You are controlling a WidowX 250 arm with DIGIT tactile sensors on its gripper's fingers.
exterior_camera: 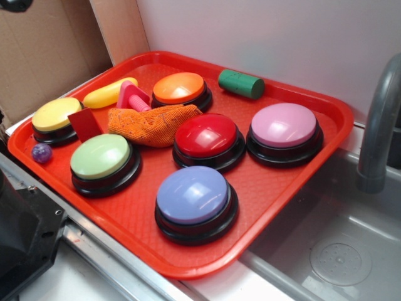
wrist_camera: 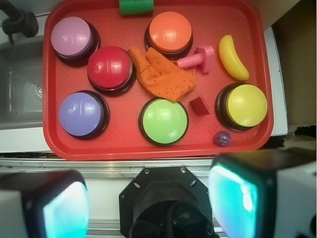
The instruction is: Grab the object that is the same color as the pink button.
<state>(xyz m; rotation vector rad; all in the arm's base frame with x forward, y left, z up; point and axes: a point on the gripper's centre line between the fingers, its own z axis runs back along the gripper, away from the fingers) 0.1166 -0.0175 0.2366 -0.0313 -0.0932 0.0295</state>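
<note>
A red plastic tray (wrist_camera: 54, 144) sits on a counter beside a steel sink (exterior_camera: 351, 251). The gripper (wrist_camera: 148, 198) hangs high above the tray's near edge, fingers spread wide and empty. Nothing is grasped yet; this looks like the approach. The small bright pink plastic piece (wrist_camera: 198, 59) lies just beyond the orange knitted cloth (wrist_camera: 161, 74), touching its edge, well apart from the light pink dome button (wrist_camera: 72, 35). Next, the gripper should travel over the cloth and descend on the piece.
</note>
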